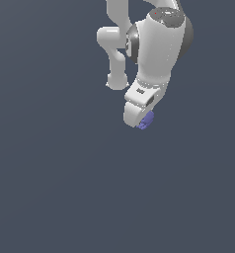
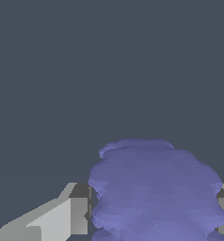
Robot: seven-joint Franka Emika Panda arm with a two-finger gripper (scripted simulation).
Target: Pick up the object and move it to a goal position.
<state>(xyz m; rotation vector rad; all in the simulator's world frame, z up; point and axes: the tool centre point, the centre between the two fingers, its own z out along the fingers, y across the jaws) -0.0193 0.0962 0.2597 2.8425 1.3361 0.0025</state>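
The object (image 1: 146,120) is a small violet-blue bumpy lump. In the exterior view it peeks out from under the white gripper head, just above and right of the middle of the picture. The gripper (image 1: 141,121) points down and its fingers are hidden behind the head there. In the wrist view the object (image 2: 154,188) fills the space between the two grey fingers (image 2: 76,209), which press against its sides. The gripper (image 2: 154,212) is shut on the object.
The white arm (image 1: 159,44) reaches down from the top of the exterior view. A plain dark grey-blue floor (image 1: 65,188) lies all around. No goal marker shows.
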